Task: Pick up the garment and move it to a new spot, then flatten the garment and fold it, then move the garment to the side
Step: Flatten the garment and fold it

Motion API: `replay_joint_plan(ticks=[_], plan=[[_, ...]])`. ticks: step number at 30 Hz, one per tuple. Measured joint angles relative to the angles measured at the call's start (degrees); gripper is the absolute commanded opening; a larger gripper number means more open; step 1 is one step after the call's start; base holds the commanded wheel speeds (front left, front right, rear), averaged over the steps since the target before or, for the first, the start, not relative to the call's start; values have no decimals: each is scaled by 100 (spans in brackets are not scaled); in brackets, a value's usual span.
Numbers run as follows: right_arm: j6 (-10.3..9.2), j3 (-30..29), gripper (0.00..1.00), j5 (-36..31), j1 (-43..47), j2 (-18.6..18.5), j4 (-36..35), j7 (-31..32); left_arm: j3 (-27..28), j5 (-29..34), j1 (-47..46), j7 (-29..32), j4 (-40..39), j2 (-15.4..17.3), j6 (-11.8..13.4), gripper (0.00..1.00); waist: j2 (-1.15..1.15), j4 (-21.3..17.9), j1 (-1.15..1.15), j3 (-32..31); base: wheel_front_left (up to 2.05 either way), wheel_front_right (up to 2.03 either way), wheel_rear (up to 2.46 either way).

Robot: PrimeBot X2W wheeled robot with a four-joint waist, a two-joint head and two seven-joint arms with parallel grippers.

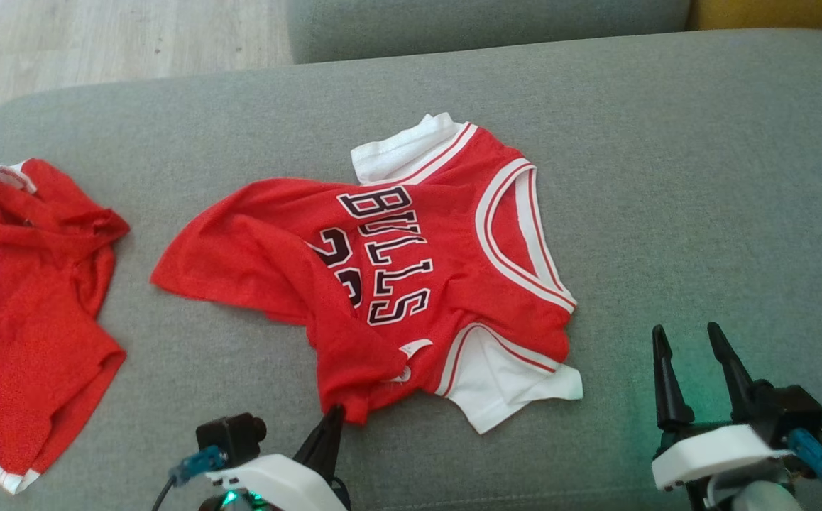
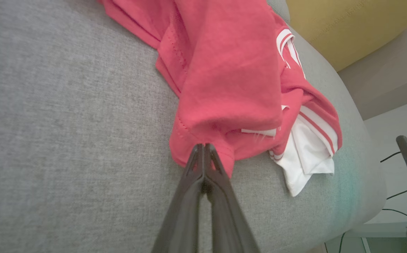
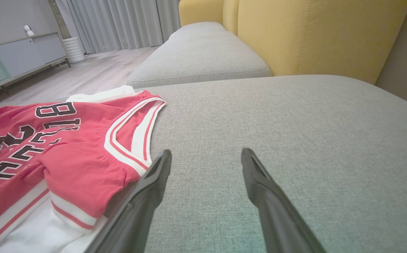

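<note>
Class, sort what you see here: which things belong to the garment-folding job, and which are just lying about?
In the job: Bulls jersey; left gripper, shut on its hem; right gripper, open beside it.
Lying about: second red garment at the left; yellow backrest; pale cabinet.

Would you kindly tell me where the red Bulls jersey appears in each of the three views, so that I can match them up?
Head view: the Bulls jersey lies mid-picture on the grey cushion.
Left wrist view: it takes up the upper middle.
Right wrist view: it sits at the lower left.
Shared landmark: its white sleeve with the red-striped armhole.
</note>
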Motion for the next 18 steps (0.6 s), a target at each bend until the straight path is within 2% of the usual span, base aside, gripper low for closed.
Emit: replay_joint_plan(ticks=[18], plan=[[0, 8, 100, 1, 1, 0, 20, 0, -101, -2, -102, 0, 34, -1, -102, 0, 0, 88, 0, -44, 0, 0, 0]])
